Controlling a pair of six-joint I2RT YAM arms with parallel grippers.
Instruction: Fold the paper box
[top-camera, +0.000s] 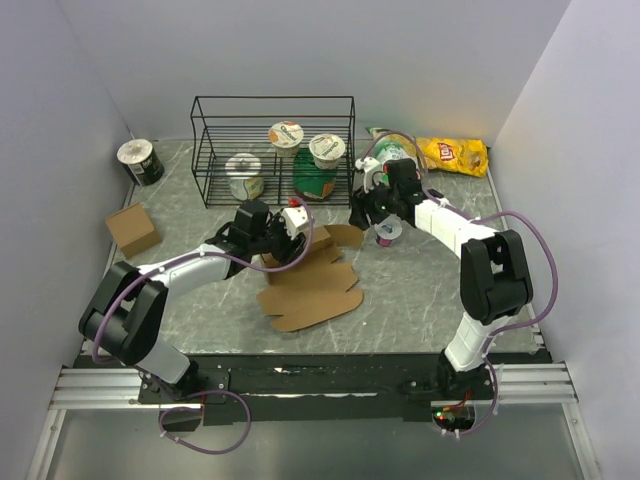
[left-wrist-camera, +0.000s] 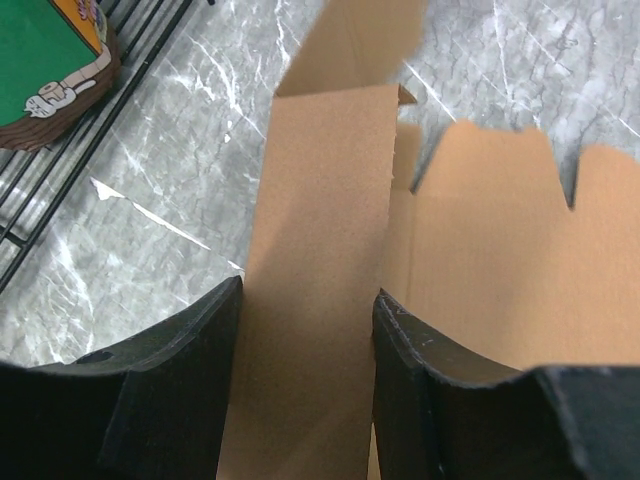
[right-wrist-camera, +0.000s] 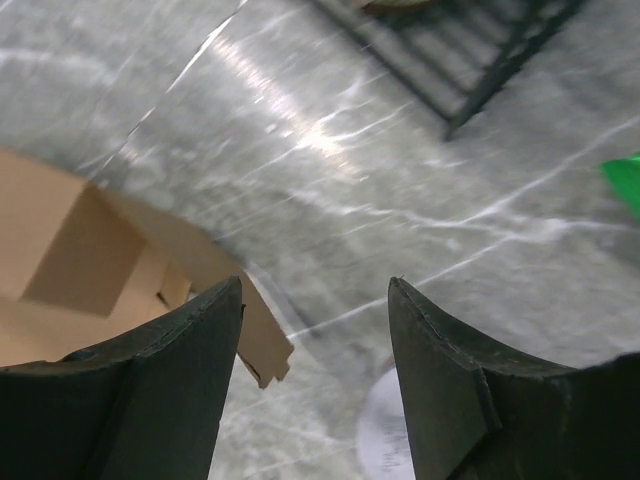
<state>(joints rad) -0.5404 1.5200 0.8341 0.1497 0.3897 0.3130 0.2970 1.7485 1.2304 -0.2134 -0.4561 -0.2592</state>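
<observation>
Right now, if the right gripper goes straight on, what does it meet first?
Probably bare table; a flap of the paper box lies beside the right gripper, though depth is unclear.

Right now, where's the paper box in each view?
Top external: paper box centre, partly folded.
Left wrist: centre, a panel between the left fingers.
Right wrist: lower left, beside the right fingers.
Shared landmark: black wire rack.
</observation>
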